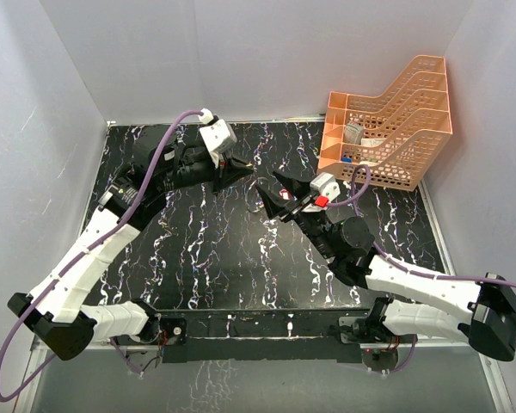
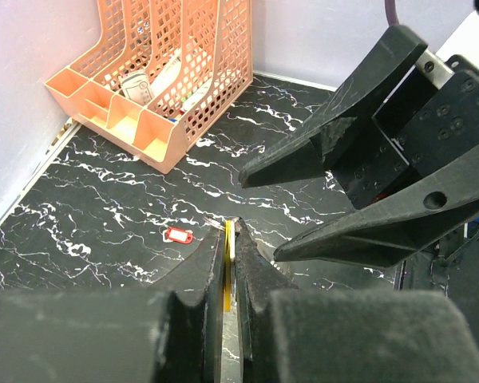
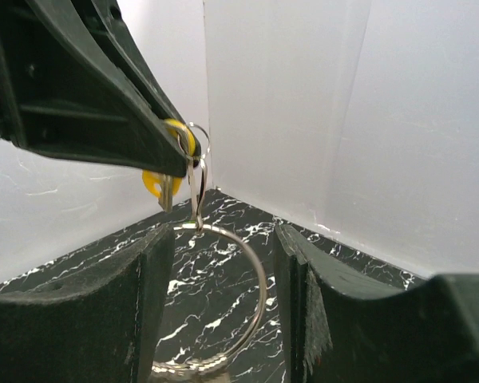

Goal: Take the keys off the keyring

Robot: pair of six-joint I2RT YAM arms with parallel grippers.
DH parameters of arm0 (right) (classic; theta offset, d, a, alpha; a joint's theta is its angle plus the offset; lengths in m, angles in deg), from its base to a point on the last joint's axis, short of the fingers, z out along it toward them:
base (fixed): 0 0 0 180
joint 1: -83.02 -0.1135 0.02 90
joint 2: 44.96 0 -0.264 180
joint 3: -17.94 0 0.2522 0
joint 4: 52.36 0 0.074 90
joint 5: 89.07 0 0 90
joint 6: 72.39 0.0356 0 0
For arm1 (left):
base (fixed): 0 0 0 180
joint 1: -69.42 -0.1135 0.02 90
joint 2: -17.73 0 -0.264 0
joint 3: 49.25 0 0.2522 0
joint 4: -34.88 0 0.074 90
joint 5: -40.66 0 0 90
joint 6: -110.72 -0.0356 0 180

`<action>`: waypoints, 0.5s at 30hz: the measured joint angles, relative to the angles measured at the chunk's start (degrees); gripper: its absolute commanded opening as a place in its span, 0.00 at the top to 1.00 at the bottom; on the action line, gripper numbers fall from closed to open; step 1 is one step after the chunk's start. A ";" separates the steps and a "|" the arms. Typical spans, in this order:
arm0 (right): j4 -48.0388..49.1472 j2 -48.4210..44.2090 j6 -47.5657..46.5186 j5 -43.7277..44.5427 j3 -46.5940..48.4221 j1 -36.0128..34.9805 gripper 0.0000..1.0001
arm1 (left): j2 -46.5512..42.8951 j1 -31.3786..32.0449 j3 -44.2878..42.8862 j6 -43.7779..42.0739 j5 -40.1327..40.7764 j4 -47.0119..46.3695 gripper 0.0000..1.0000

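Keyring (image 3: 265, 295) is dangling from yellow key (image 3: 152, 182) pinched by left gripper (image 3: 180, 155) jaws; right gripper (image 3: 223, 231) jaws are gaping around it, any tug risking slippage.

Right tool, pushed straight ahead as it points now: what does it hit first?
The right tool would probably meet the keyring first; it hangs between the open fingers from the yellow-headed key pinched by the left tool, which sits just beyond. Depth is unclear.
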 measured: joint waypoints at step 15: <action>0.61 3.69 -1.92 -0.20 3.06 -0.33 0.67 | 0.42 0.00 1.20 1.07 -0.04 -1.03 1.00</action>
